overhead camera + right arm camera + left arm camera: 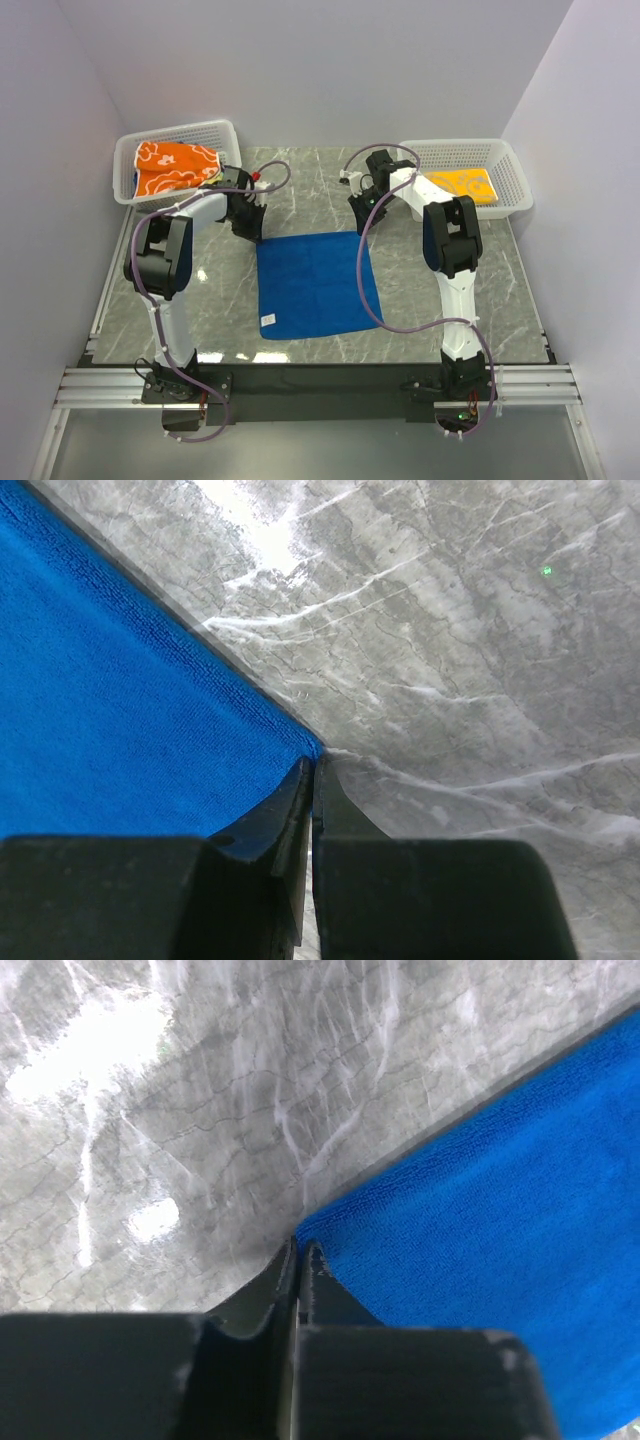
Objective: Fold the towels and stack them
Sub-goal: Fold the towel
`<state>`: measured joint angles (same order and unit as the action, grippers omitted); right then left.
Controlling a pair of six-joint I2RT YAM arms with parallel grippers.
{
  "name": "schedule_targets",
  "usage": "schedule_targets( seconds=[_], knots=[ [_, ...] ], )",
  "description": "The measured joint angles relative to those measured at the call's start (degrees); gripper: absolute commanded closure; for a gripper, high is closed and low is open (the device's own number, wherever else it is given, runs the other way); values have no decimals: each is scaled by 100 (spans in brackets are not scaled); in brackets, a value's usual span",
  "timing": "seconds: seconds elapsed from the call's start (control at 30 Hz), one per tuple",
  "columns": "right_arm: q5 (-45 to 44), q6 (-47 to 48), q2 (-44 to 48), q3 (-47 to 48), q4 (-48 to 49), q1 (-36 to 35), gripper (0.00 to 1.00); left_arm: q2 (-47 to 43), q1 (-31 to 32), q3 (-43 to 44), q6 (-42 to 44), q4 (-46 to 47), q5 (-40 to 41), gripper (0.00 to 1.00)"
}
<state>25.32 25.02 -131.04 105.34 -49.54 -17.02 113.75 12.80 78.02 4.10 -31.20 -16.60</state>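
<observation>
The blue towel [315,285] lies flat on the grey table [520,290]. The left claw [300,1250] is closed tight on its far left corner, the right claw [312,765] on its far right corner.

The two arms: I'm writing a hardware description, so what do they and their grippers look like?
Both the left arm and right arm have white links with black joint housings and a looping purple-grey cable. The left gripper and right gripper are matte black.

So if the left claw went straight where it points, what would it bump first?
The left gripper points down, tips seemingly shut on a corner of the blue towel, so it would likely press that corner into the marble table right beneath.
</observation>
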Motion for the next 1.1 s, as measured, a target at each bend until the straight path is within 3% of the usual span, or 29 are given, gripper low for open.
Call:
schedule_targets(
  seconds=[0.4,0.8,1.1],
  knots=[
    [-507,-339,586,-726,682,-28,100,-118,-37,-13,107,61,-101,99],
    [-1285,-503,1915,-1283,1679,-37,100,-1469,-35,-376,125,1222,-85,99],
    [-1331,-614,2205,-1537,2076,-39,100,-1534,-35,-549,118,1436,15,99]
  ],
)
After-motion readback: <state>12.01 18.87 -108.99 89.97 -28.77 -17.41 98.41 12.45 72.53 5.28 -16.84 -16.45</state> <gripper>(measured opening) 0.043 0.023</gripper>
